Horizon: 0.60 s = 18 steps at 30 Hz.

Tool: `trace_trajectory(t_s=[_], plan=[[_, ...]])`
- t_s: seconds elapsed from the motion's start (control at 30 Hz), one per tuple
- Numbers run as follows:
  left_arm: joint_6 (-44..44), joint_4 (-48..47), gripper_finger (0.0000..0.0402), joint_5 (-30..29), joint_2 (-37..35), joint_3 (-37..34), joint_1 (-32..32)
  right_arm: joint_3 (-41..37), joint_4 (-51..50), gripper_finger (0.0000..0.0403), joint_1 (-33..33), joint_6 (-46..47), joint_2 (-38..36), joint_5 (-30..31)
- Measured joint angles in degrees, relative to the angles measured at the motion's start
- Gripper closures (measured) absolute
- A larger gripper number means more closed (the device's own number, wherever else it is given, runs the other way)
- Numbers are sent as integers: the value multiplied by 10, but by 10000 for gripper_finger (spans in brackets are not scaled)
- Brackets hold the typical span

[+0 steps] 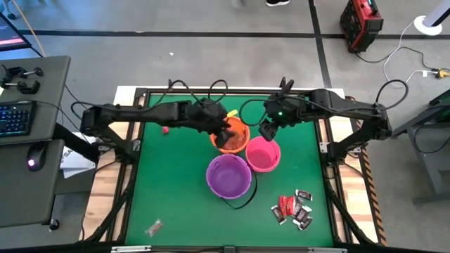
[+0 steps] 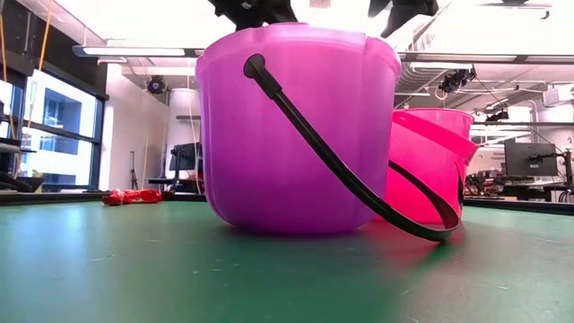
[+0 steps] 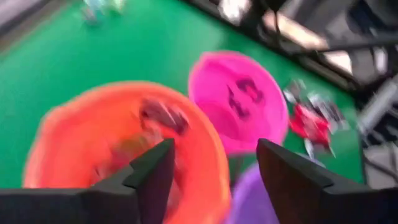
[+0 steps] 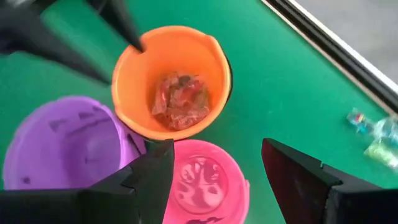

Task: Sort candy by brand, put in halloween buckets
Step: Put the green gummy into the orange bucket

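Purple bucket (image 2: 296, 135) sits nearest; left pincer (image 3: 211, 180) hovers wide and empty above the orange bucket (image 4: 171, 81), right pincer (image 4: 214, 180) wide over the pink bucket (image 4: 202, 183). Candy (image 1: 293, 209) piled well beyond both: reach there next, grip one piece squarely.

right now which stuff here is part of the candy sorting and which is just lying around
Part of the job:
- orange bucket, candy inside
- pink bucket
- purple bucket
- candy pile on the mat
- stray red candy
- clear-wrapped candy
- left tool, open over the orange bucket
- right tool, open

Just lying about:
- keyboard
- mouse
- red case on the floor
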Motion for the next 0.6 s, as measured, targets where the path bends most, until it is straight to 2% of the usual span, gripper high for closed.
trace_trajectory(t_s=[0.17, 0.3, 0.37, 0.47, 0.6], plan=[[24, -59, 161, 17, 0, -1, -16, 0, -43, 167, 0, 119, 5, 12], [22, -42, 161, 17, -12, -45, -21, -29, -111, 167, 0, 214, 2, 39], [-1, -9, 161, 24, -28, -84, -20, -71, -120, 167, -6, 234, -5, 39], [-51, 45, 160, 31, -68, -152, -19, -161, -103, 167, -37, 249, -20, -1], [-108, 125, 160, 15, -130, -231, -11, -297, 10, 167, -134, 245, -50, -27]])
